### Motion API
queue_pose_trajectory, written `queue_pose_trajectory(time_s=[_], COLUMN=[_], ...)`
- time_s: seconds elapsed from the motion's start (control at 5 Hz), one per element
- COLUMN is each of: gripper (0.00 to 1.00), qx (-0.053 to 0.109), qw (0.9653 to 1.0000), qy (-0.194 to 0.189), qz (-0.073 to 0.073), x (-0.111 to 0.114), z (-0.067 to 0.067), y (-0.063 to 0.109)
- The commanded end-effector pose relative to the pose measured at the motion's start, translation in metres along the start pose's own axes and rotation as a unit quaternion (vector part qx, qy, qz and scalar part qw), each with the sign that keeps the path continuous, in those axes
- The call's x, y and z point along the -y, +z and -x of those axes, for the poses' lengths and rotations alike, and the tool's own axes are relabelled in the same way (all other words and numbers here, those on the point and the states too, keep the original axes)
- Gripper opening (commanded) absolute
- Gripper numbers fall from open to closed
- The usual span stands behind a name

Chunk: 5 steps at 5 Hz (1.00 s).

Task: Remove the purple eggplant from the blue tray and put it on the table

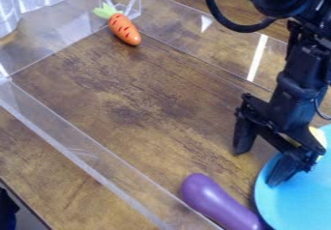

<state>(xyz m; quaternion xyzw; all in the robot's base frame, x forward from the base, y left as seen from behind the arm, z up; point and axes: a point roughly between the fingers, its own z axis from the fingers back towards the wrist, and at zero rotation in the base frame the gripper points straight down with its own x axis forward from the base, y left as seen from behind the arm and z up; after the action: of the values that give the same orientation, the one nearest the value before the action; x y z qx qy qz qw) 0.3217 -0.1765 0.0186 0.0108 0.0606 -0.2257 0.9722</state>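
The purple eggplant [216, 202] lies on the table [142, 99] at the bottom of the view. Its right end meets the left rim of the blue tray [295, 203]; I cannot tell whether it rests on that rim. My black gripper [266, 154] points down just above the tray's upper left edge, up and to the right of the eggplant and apart from it. It is open, with nothing between its fingers [245, 135]. Most of the tray is cut off by the right and bottom edges.
An orange carrot [124, 28] with a green top lies at the far left of the table. Low clear acrylic walls [77, 157] run along the table's left and front sides. A bit of yellow [315, 136] shows behind the gripper at the right edge.
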Motion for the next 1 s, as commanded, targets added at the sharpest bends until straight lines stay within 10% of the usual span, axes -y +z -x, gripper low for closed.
queue_pose_trajectory(time_s=[0.0,0.8], gripper=[1.0,1.0], qx=[-0.004,-0.03], qw=[0.9994,0.9981], qy=[-0.034,-0.053], qz=[0.002,0.01], x=[0.0205,0.0184], z=[0.0021,0.0058], y=[0.0005,-0.0001])
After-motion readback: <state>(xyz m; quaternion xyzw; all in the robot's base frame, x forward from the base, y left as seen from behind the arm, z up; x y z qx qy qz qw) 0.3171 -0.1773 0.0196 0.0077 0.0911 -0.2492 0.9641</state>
